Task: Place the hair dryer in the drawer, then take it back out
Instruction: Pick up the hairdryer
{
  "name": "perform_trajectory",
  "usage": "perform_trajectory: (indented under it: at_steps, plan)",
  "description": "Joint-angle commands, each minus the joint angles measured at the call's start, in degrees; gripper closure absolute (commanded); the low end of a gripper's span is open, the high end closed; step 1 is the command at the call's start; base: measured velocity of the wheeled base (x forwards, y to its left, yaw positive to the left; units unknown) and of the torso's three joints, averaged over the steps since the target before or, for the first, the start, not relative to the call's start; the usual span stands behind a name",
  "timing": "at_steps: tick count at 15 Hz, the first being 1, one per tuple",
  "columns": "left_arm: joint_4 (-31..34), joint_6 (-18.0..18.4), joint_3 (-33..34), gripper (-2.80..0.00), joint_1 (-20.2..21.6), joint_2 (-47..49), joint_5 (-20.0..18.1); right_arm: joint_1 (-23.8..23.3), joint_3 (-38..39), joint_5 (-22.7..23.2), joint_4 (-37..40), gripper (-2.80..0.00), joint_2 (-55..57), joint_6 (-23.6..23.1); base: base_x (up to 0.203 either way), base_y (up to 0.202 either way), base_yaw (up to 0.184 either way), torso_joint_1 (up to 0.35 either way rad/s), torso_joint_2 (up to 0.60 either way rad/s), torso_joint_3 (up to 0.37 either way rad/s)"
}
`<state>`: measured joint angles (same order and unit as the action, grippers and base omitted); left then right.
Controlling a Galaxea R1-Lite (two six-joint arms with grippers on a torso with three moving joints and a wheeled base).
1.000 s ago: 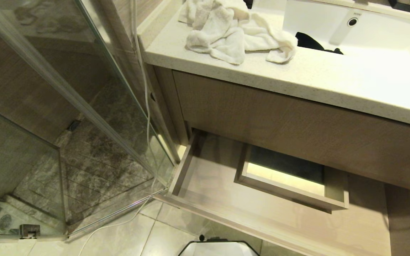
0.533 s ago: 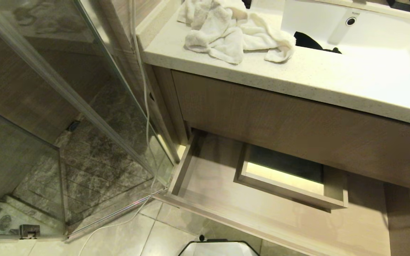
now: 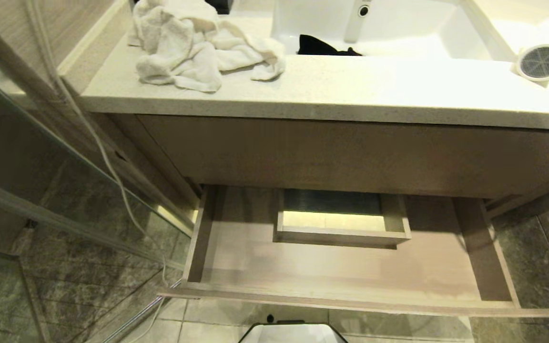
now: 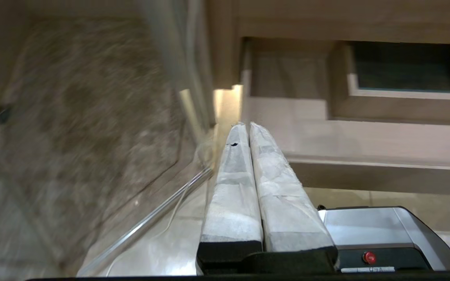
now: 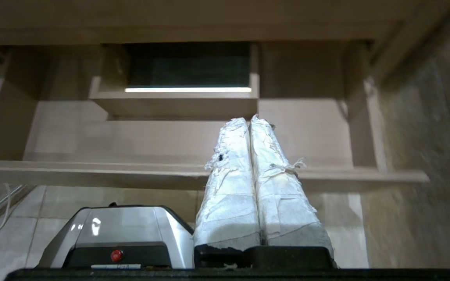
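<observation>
My hair dryer (image 3: 543, 63) sits half cut off at the counter's (image 3: 350, 90) edge; drawer (image 3: 331, 271) open, both my grippers (image 4: 247, 127) (image 5: 248, 119) pressed together.

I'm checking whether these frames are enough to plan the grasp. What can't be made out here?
- Hair dryer: head view, cut off by the right edge; its cord and handle are unseen.
- Dark object in the sink: head view, half hidden by the basin's front rim.
- Shower floor: left wrist view, blurred.
</observation>
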<state>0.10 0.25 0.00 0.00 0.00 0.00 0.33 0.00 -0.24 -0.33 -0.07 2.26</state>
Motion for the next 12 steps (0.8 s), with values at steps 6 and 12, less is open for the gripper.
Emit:
perform_trajectory:
  at_steps: [6,12]
  plan:
    - [0.0,0.0,0.1,0.0,0.0,0.0,0.0,0.0,0.1,0.1,0.1,0.0,0.0,-0.5,-0.002,0.019,-0.145,0.002,0.0,0.001]
    - [0.0,0.0,0.1,0.0,0.0,0.0,0.0,0.0,0.1,0.2,0.1,0.0,0.0,-0.7,-0.001,0.002,-0.027,0.001,0.0,0.0]
